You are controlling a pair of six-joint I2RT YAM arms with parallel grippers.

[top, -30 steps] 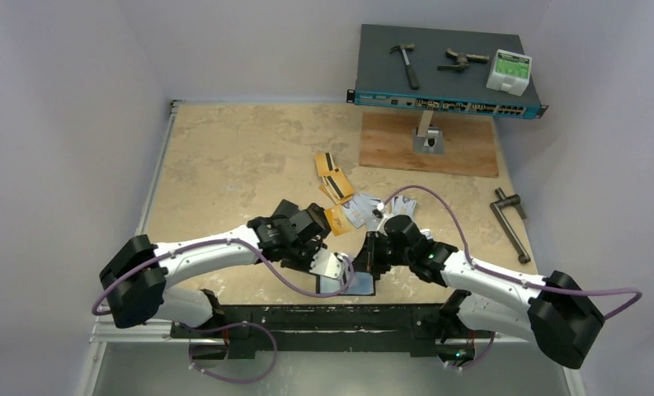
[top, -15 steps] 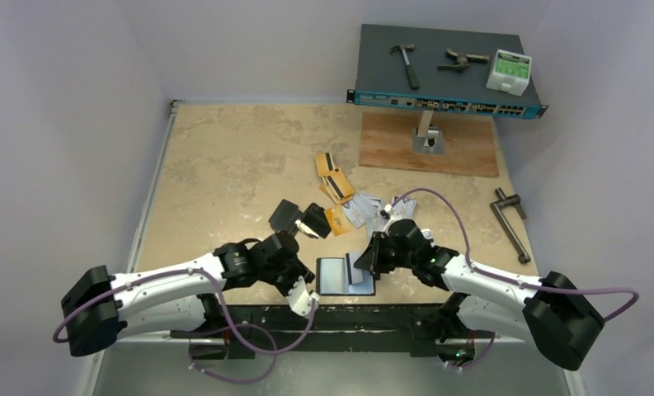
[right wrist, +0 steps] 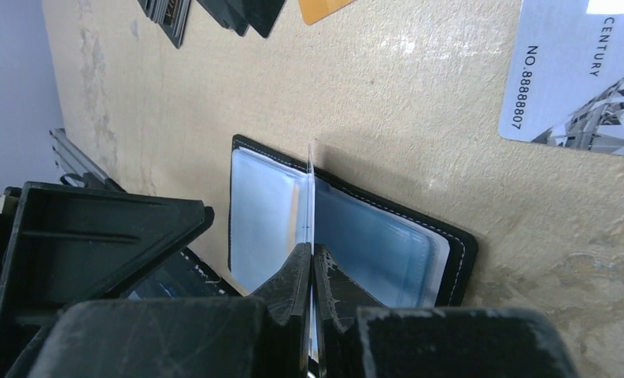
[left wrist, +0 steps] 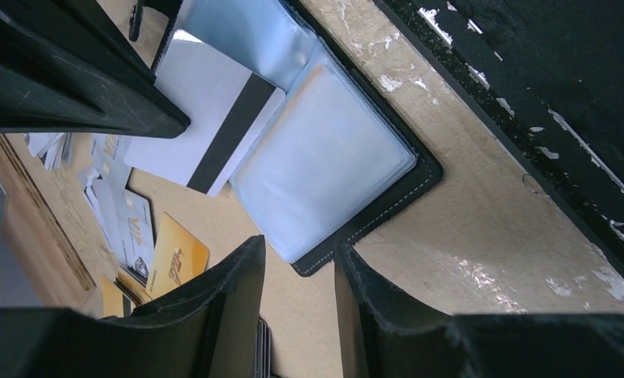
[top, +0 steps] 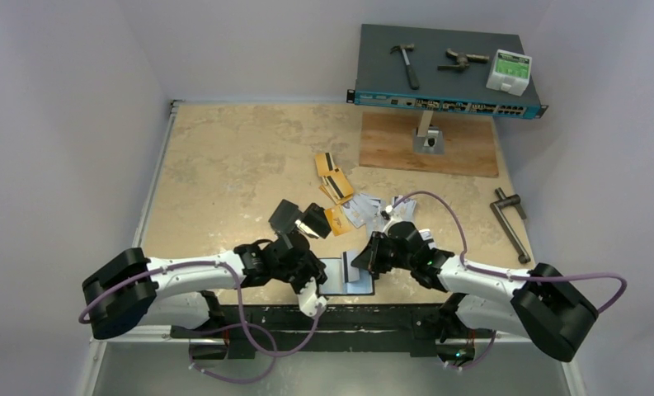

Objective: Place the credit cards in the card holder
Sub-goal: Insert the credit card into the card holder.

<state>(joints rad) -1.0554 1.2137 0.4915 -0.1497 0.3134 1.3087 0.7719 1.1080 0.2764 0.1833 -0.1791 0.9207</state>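
The black card holder [top: 345, 277] lies open near the table's front edge, its clear sleeves up; it also shows in the left wrist view [left wrist: 324, 157] and the right wrist view [right wrist: 371, 236]. My right gripper [top: 359, 265] is shut on a silver-white card with a black stripe [left wrist: 206, 118], held on edge over the holder's middle fold [right wrist: 310, 189]. My left gripper [top: 312, 280] is open and empty, its fingertips [left wrist: 238, 276] by the holder's corner. Loose orange-yellow cards [top: 330, 175] and silver-white cards [top: 361, 208] lie behind.
Flat black objects [top: 289, 217] lie left of the card pile. A network switch [top: 447, 70] with tools on top, a wooden board [top: 429, 144] and a black crank handle [top: 509, 219] stand at the back right. The black front rail [left wrist: 529, 79] runs right beside the holder.
My left arm pulled back left from the holder, then came back to its left corner. My right gripper stayed over the holder with the card.
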